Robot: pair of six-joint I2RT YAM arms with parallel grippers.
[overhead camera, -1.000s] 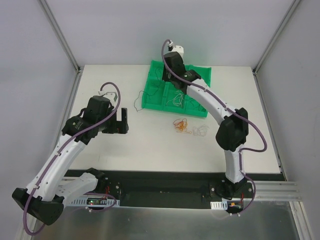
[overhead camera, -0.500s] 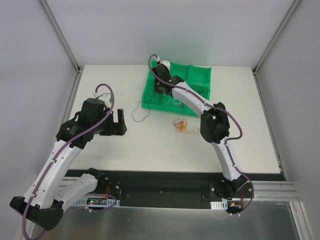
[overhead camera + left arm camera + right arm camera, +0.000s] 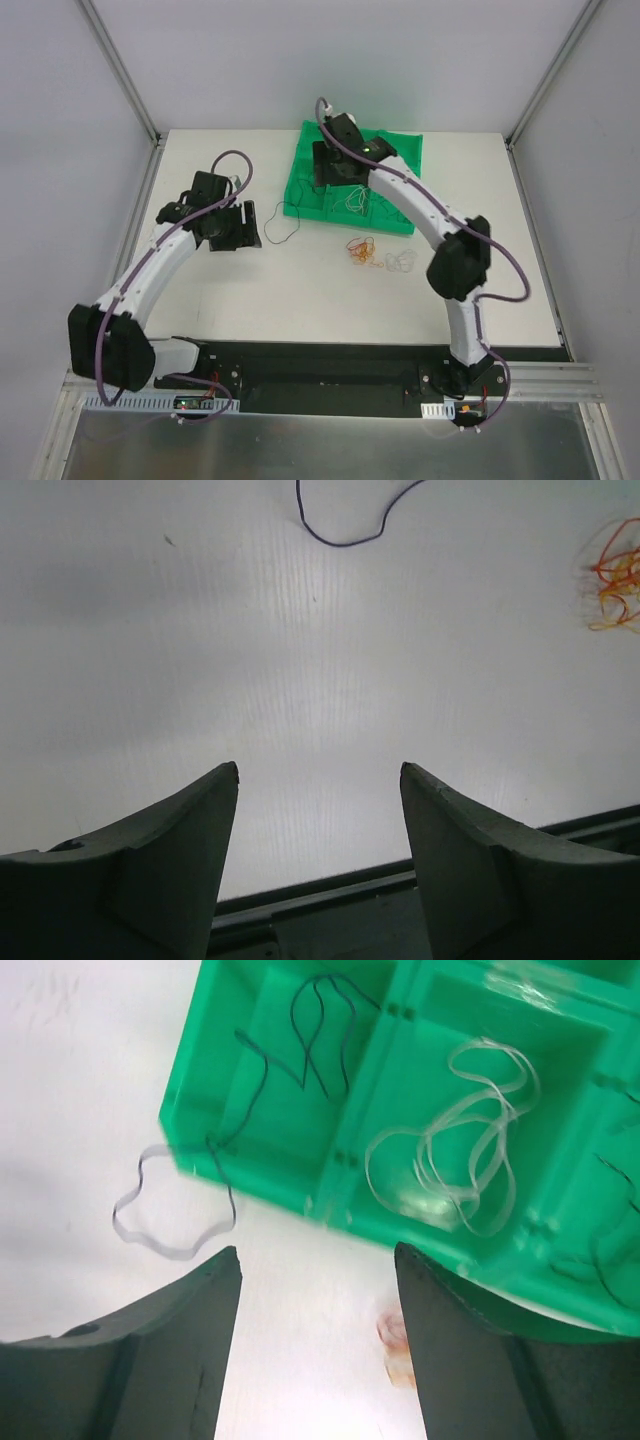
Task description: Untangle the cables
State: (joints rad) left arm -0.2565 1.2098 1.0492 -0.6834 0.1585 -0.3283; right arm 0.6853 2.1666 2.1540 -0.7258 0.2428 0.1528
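A: What lies nearest to you, before the green tray (image 3: pixel 408 146)?

B: On the table (image 3: pixel 250 290), just at the tray's near side, you have an orange and red bundle (image 3: pixel 362 250), with white loops (image 3: pixel 402 263) beside it.

A: And the grippers?

B: Your left gripper (image 3: pixel 318 770) hangs over the table left of the tray, fingers apart, holding nothing. A black cable (image 3: pixel 255 1070) trails out of the tray's left compartment over the edge. Your right gripper (image 3: pixel 318 1252) is above that edge, fingers also apart and holding nothing. A white cable (image 3: pixel 470 1150) lies in the next compartment.
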